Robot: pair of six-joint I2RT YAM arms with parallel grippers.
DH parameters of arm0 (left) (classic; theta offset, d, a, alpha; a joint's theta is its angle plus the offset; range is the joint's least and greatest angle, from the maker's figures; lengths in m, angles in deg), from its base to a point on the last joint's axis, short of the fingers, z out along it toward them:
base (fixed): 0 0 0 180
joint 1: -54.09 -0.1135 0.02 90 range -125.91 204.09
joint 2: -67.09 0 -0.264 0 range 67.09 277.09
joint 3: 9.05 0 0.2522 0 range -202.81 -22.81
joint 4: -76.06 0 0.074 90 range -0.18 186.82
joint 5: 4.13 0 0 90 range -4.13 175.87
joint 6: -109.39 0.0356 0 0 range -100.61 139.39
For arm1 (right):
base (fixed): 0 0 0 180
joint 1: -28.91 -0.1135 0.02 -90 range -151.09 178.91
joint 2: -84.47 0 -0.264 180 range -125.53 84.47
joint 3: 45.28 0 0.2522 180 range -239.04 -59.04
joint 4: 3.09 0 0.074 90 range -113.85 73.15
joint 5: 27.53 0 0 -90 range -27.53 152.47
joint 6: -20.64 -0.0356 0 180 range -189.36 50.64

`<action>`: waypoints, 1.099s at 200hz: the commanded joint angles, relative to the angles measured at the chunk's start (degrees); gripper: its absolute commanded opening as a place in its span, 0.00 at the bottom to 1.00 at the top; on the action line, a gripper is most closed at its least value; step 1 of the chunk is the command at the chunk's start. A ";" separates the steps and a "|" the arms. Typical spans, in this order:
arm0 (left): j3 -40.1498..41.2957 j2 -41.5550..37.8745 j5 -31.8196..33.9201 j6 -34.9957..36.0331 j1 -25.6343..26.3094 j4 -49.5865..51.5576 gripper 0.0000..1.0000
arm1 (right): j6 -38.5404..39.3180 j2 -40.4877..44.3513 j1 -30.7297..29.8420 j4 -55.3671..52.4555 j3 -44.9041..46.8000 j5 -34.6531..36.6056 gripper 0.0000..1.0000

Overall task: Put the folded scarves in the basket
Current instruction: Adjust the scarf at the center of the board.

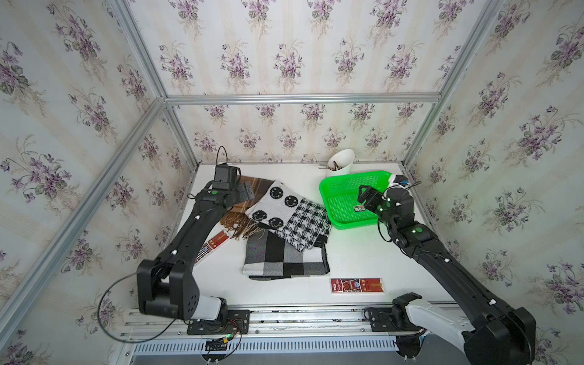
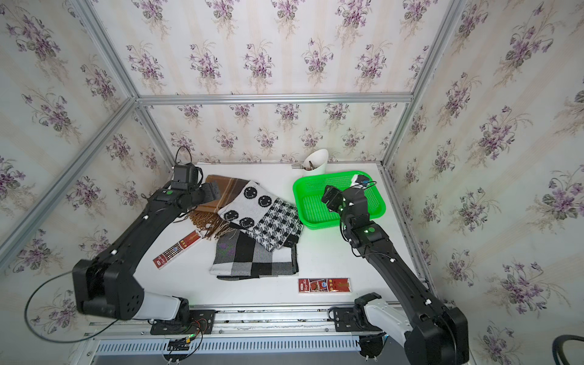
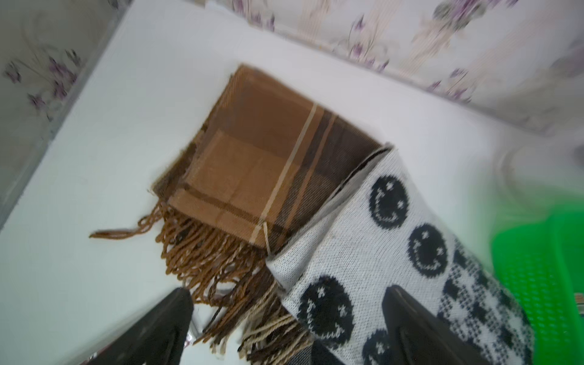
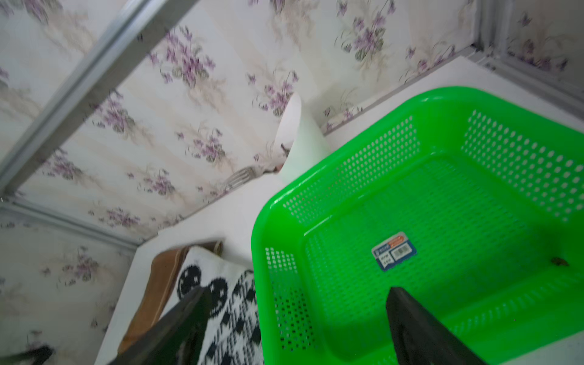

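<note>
Three folded scarves overlap mid-table: a brown plaid fringed scarf (image 1: 259, 185) (image 3: 262, 164), a white scarf with black smileys (image 1: 284, 208) (image 2: 262, 215) (image 3: 363, 252) lying over it, and a grey-black checked scarf (image 1: 281, 256) nearest the front. The bright green basket (image 1: 343, 202) (image 2: 313, 208) (image 4: 442, 205) stands at the back right, holding only a sticker (image 4: 393, 251). My left gripper (image 1: 246, 192) (image 3: 287, 292) hovers open over the brown fringe and the smiley scarf's edge. Above the basket's left wall my right gripper (image 1: 363, 194) (image 4: 298, 290) is open and holds nothing.
A white cup (image 1: 341, 162) with a fork stands behind the basket against the back wall. One red packet (image 1: 356, 285) lies near the front edge, another red packet (image 1: 211, 245) beside the left arm. Wallpapered walls and aluminium posts enclose the table.
</note>
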 commanded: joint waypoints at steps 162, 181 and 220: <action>15.69 4.17 -30.78 -30.49 1.96 -11.42 0.87 | -5.74 -11.50 -17.61 -6.58 0.05 1.00 0.58; 17.09 4.32 -31.11 -33.47 1.90 -14.30 0.82 | -5.33 -11.75 -17.61 -6.85 -0.48 1.28 0.57; 18.25 4.92 -30.13 -35.39 2.13 -16.07 0.57 | -5.29 -11.86 -17.61 -7.74 -0.58 1.91 0.57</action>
